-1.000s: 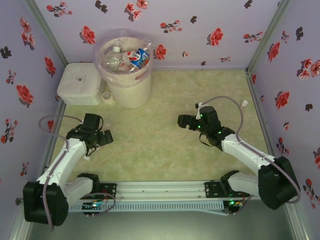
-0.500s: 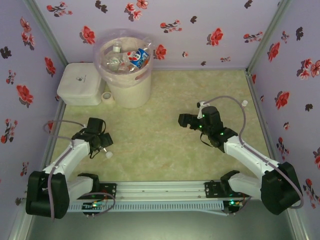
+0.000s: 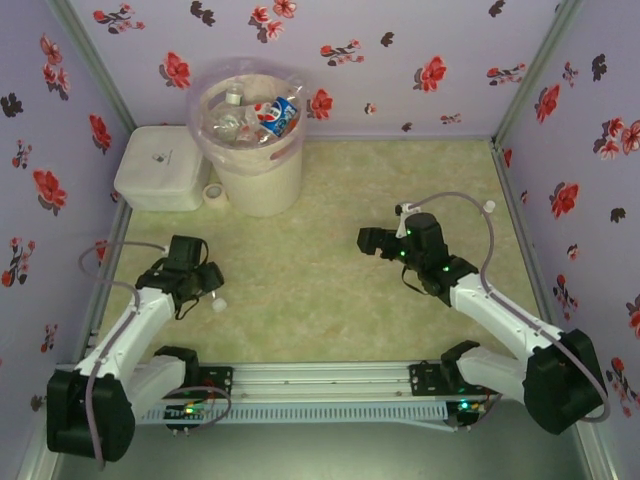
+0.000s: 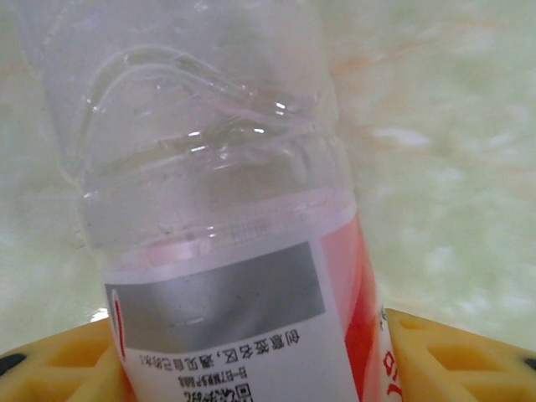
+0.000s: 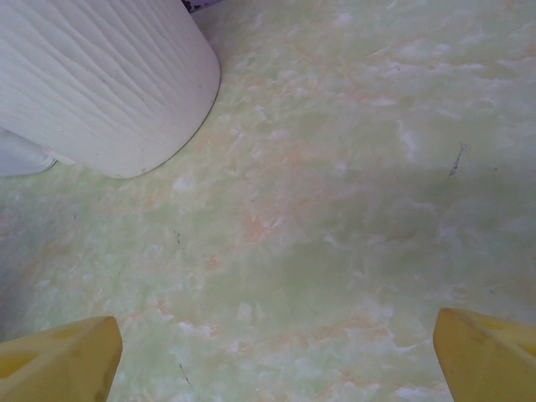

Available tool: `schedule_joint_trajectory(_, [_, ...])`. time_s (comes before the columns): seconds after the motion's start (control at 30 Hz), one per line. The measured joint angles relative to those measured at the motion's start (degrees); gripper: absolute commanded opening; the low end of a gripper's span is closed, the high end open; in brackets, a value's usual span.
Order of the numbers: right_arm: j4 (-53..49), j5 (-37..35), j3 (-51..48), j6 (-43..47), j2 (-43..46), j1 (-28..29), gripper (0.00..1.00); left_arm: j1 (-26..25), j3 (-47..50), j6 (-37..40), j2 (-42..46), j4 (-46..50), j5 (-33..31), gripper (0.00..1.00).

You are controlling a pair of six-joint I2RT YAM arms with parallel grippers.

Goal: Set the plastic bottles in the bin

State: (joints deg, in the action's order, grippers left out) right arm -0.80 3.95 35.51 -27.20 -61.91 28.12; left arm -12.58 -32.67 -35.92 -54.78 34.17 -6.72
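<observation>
A clear plastic bottle [image 4: 209,167] with a red and white label stands between my left gripper's yellow fingers [image 4: 452,356], which press on both its sides. From above, its white cap [image 3: 217,304] pokes out of the left gripper [image 3: 203,287] at the near left of the table. The cream-white bin [image 3: 255,170] with a pink liner stands at the far left and holds several bottles [image 3: 268,115]. My right gripper [image 3: 371,241] hovers open over the middle of the table with nothing between its fingers [image 5: 59,360]. The bin's ribbed wall [image 5: 100,84] lies ahead of it to the left.
A white lidded box [image 3: 160,168] sits left of the bin, with a small roll of tape [image 3: 215,193] between them. Flowered walls [image 3: 400,60] close the table on three sides. Bare marbled tabletop [image 3: 330,300] lies between the arms.
The left gripper's jaws have closed from wide open onto the bottle, and its wrist has turned a little. The right arm has barely moved.
</observation>
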Motion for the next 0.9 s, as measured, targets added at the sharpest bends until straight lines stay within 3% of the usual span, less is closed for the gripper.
schedule_joint_trajectory(0.17, [-1.2, 1.3, 1.5, -1.4, 2.3, 0.0, 1.00, -6.7, -4.4, 1.5, 2.5, -2.9, 5.8, 0.41])
schedule_joint_trajectory(0.5, [-1.6, 11.0, 11.1, -3.4, 1.5, 0.4, 0.95, -22.9, -3.3, 9.2, 2.9, -26.3, 17.7, 0.26])
schedule_joint_trajectory(0.67, [-1.7, 17.4, 16.8, -3.9, -4.7, 2.7, 0.95, -27.5, -2.7, 11.4, -0.3, -34.2, 20.5, 0.25])
schedule_joint_trajectory(0.9, [-2.1, 22.1, 21.4, -3.7, -12.6, 6.9, 1.00, -30.2, -2.7, 14.1, -1.2, -37.7, 22.7, 0.22])
